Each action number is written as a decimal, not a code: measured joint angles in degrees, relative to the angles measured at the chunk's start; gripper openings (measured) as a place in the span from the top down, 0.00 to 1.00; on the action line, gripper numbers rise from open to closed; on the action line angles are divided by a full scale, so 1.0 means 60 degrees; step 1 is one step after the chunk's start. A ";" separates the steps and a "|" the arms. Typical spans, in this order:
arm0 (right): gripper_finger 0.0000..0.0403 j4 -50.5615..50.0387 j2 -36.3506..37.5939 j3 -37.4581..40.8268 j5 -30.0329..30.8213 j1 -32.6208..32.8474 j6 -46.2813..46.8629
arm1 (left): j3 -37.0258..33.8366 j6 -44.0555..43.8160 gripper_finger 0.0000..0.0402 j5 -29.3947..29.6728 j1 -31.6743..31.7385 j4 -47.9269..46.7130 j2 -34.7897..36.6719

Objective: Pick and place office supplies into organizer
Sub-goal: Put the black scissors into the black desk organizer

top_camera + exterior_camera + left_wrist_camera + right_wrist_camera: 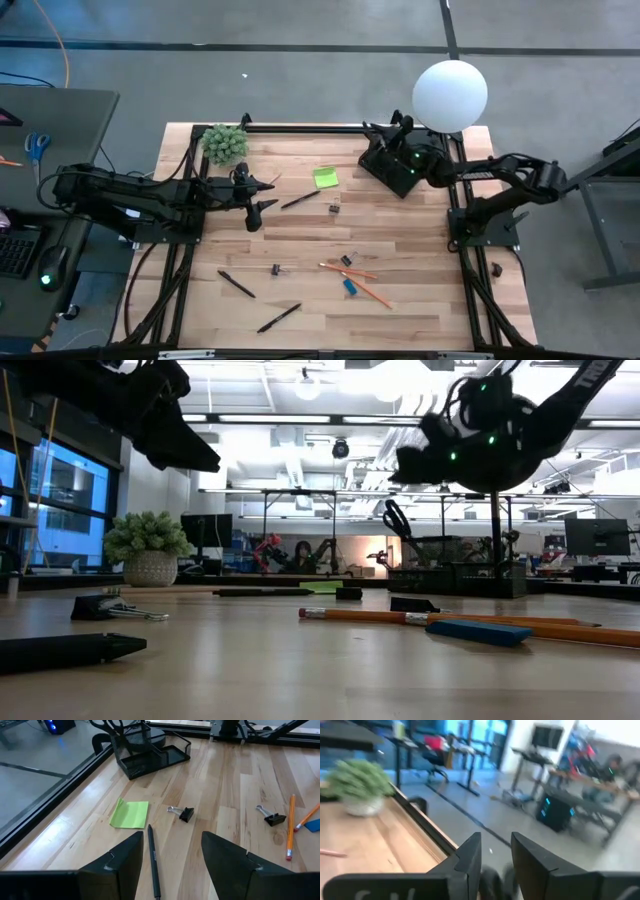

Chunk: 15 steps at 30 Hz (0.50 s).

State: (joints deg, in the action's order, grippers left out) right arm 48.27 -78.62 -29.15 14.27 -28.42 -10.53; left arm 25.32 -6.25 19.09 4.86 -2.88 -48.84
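The black organizer (392, 172) (145, 755) stands at the table's far right, with black-handled scissors (397, 520) upright in it. My right gripper (385, 140) (496, 845) hovers open just above it, nothing between its fingertips. My left gripper (272, 194) (172, 850) hangs open over the left middle, above a black pen (153, 862). On the wood lie a lime-green sticky-note pad (325, 177), two more pens (237, 284) (279, 318), dark clips (186, 813) (274, 818), orange pencils (352, 271) and a small blue piece (350, 286).
A white globe lamp (450, 95) stands right behind the organizer. A potted plant (225, 143) sits at the far left corner. Black frame rails (300, 128) run along the table's edges. Blue-handled scissors (37, 147) lie on a side desk off the table.
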 joint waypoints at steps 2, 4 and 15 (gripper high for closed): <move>0.76 -0.0002 0.0291 -0.0004 -0.0231 0.0328 -0.0172 | 0.0000 0.0000 0.53 -0.0001 -0.0001 -0.0021 0.0000; 0.76 -0.0178 0.0485 -0.0004 -0.0304 0.0678 -0.0191 | 0.0000 -0.0001 0.53 -0.0003 0.0000 -0.0021 0.0000; 0.76 -0.2324 0.0070 -0.0004 0.2343 0.1267 -0.0613 | 0.0000 -0.0030 0.53 -0.0081 -0.0001 0.0045 0.0000</move>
State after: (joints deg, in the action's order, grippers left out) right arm 34.33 -78.20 -29.17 28.33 -20.81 -14.21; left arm 25.32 -6.44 18.60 4.85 -2.61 -48.84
